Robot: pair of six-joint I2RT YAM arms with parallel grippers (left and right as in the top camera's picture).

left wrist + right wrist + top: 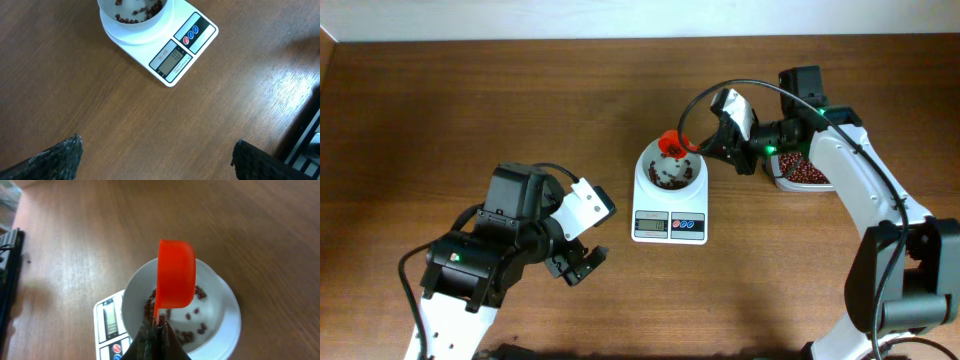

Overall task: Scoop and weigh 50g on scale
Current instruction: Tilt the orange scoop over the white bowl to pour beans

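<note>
– Brown wooden worktop [470,100] fills every view. What stands on it?
– Near the middle is the scale [669,226]. It is white, with a grey display and two blue buttons on the side facing the robot, and a round white bowl [642,172] sits on it.
– Anything in the bowl?
– Beans [668,180], dark red-brown, in a thin scatter over its floor. To the right a tub [804,172] holds more of them, partly hidden behind the right arm.
– And the scoop?
– It's an orange-red scoop [176,275], and its cup hangs just above the bowl, over the beans lying there. The wrist view shows only the cup's outer side, but the overhead view shows beans in it.
– Who has it?
– The right tool [156,330] is clenched on the scoop's handle, reaching in from the bowl's right.
– The left tool?
– The left tool [578,262] hangs over bare worktop, left of the scale and nearer the robot. Its fingers [60,156] are spread wide, grasping nothing.
</note>
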